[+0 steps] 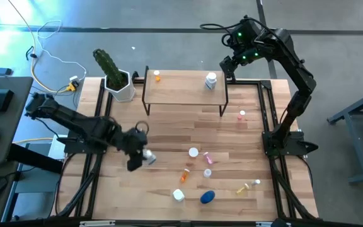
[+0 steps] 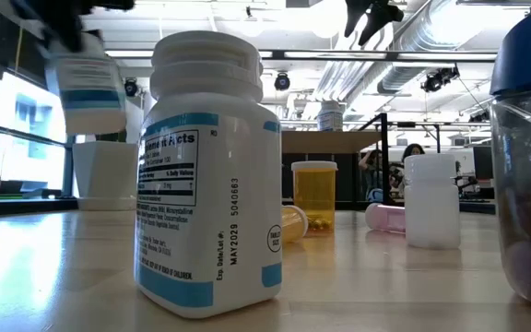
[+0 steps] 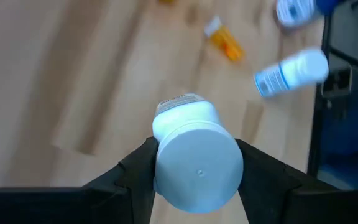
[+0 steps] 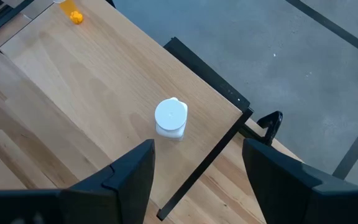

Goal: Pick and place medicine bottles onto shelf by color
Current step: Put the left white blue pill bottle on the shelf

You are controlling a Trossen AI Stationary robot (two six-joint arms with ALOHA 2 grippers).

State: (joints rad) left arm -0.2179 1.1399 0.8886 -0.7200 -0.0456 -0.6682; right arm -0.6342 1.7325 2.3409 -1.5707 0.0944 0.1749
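Observation:
My left gripper (image 1: 141, 155) is shut on a white medicine bottle (image 3: 185, 111) above the table's left middle; the bottle also shows blurred and raised in the low view (image 2: 86, 83). My right gripper (image 4: 197, 180) is open and empty, high over the shelf's right end (image 1: 227, 63). The shelf (image 1: 184, 93) stands at the far middle and bears an orange bottle (image 1: 157, 76) and a white bottle (image 4: 170, 118), both upright on their bases. Several bottles lie or stand on the table's near half: pink (image 1: 208, 157), orange (image 1: 186, 171), white (image 1: 178, 195), blue (image 1: 207, 197), yellowish (image 1: 243, 187). My left gripper pinches the white bottle at its cap end (image 3: 197, 168) between its two fingers (image 3: 138, 171), one on each side of the cap. The fingers come from above, pointing down. The bottle hangs below them, bottom down, lifted clear of the table.
A white hexagonal pot with a cactus (image 1: 120, 85) stands left of the shelf. A lone pink bottle (image 1: 242, 115) stands right of the shelf's legs. Black frame rails (image 1: 271, 113) run along the table's sides. Bare wood lies between the shelf and the near bottles.

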